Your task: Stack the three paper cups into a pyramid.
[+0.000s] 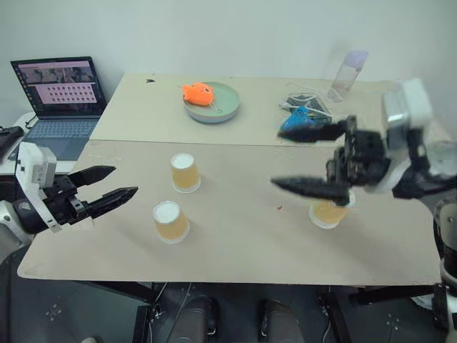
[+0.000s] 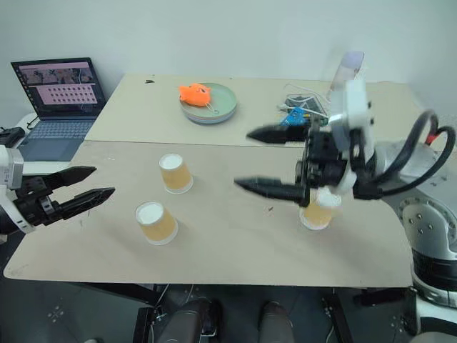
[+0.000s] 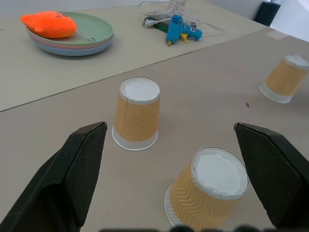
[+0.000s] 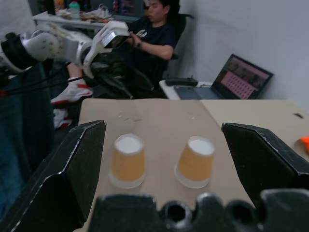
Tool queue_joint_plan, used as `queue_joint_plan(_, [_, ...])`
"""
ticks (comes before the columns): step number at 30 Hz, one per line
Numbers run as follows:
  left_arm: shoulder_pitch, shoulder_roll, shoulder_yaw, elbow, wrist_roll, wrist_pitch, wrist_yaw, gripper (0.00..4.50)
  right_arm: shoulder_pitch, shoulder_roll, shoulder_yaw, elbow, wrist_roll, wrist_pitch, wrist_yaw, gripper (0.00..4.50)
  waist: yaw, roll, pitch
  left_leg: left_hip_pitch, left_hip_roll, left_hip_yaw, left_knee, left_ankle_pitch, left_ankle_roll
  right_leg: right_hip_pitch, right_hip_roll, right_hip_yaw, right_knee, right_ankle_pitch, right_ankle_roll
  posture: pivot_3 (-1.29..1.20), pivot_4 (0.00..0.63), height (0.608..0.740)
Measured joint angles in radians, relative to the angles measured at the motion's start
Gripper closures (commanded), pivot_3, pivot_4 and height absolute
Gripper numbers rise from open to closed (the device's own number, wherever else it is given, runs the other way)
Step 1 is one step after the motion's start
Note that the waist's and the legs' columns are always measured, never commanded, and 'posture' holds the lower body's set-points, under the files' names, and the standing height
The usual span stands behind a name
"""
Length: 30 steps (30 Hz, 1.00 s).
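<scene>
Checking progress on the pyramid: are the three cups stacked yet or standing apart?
Apart. All three cups stand upside down on the table, none touching or resting on another.

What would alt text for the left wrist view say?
Two upside-down paper cups stand apart on a tan table between the open left gripper's black fingers. A third cup stands farther off, with an orange toy on a green plate and a blue glue gun beyond.

I see three tan-orange paper cups, white bases up, all upside down on the surface, two near each other left of centre, one apart at right, unstacked
</scene>
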Motion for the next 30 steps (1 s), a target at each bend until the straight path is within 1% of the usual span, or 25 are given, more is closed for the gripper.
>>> queue_joint_plan(3, [0.003, -0.008, -0.031, -0.015, 0.019, -0.002, 0.000, 0.00, 0.022, -0.001, 0.060, -0.002, -0.073, -0.011, 0.023, 0.02, -0.002, 0.000, 0.000, 0.000, 0.001, 0.003, -0.001, 0.000, 0.000, -0.003, 0.001, 0.003, 0.001, 0.000, 0.000, 0.00, 0.150, 0.740])
queue_joint_plan(5, [-0.001, -0.030, -0.077, -0.037, 0.017, 0.000, -0.001, 0.00, 0.046, 0.003, 0.131, -0.010, -0.160, -0.037, 0.029, 0.02, -0.002, 0.000, 0.000, 0.000, 0.002, 0.004, -0.001, 0.000, -0.001, -0.003, 0.002, 0.004, 0.001, 0.000, 0.000, 0.00, 0.150, 0.740])
queue_joint_plan(7, [-0.001, -0.055, -0.141, -0.059, 0.006, 0.013, -0.008, 0.00, 0.065, 0.027, 0.215, -0.011, -0.219, -0.045, 0.037, 0.02, -0.003, -0.001, 0.000, -0.002, 0.002, 0.005, -0.001, 0.000, -0.001, -0.006, 0.002, 0.006, 0.001, 0.005, -0.007, 0.00, 0.150, 0.740])
queue_joint_plan(9, [0.000, -0.055, -0.176, -0.070, 0.007, 0.016, -0.020, 0.00, 0.067, 0.039, 0.257, -0.010, -0.270, -0.054, 0.039, 0.02, -0.003, -0.001, 0.000, -0.003, 0.002, 0.007, -0.001, 0.000, -0.001, -0.009, 0.003, 0.007, 0.001, 0.006, -0.008, 0.00, 0.150, 0.740])
queue_joint_plan(13, [-0.001, -0.048, -0.224, -0.084, 0.010, 0.018, -0.058, 0.00, 0.075, 0.056, 0.276, -0.004, -0.340, -0.072, 0.038, 0.02, -0.003, -0.001, 0.000, -0.003, 0.003, 0.008, -0.001, 0.000, -0.001, -0.009, 0.004, 0.008, 0.001, 0.006, -0.009, 0.00, 0.150, 0.740])
queue_joint_plan(20, [-0.044, -0.026, -0.263, -0.063, 0.050, 0.008, -0.102, 0.00, 0.083, 0.094, 0.276, 0.000, -0.352, -0.071, 0.023, 0.02, -0.002, -0.001, 0.000, -0.003, 0.003, 0.008, -0.001, 0.000, -0.001, -0.009, 0.004, 0.008, 0.001, 0.006, -0.009, 0.00, 0.150, 0.740])
queue_joint_plan(24, [-0.069, -0.027, -0.317, -0.030, 0.117, -0.024, -0.114, 0.00, 0.087, 0.112, 0.263, -0.005, -0.343, -0.063, 0.008, 0.02, -0.002, -0.001, 0.000, -0.003, 0.003, 0.008, -0.001, 0.000, -0.001, -0.009, 0.004, 0.008, 0.001, 0.006, -0.009, 0.00, 0.150, 0.740])
queue_joint_plan(28, [-0.108, -0.062, -0.400, 0.009, 0.211, -0.098, -0.119, 0.00, 0.094, 0.141, 0.233, -0.015, -0.289, -0.031, -0.013, 0.02, 0.000, -0.001, 0.000, -0.003, 0.003, 0.008, -0.001, 0.000, -0.001, -0.009, 0.004, 0.008, 0.001, 0.007, -0.010, 0.00, 0.150, 0.740])
queue_joint_plan(30, [-0.120, -0.079, -0.414, 0.024, 0.233, -0.117, -0.124, 0.00, 0.095, 0.143, 0.211, -0.023, -0.262, -0.018, -0.022, 0.02, -0.001, -0.001, 0.000, -0.003, 0.004, 0.008, -0.001, 0.000, -0.001, -0.010, 0.004, 0.008, 0.001, 0.007, -0.010, 0.00, 0.150, 0.740])
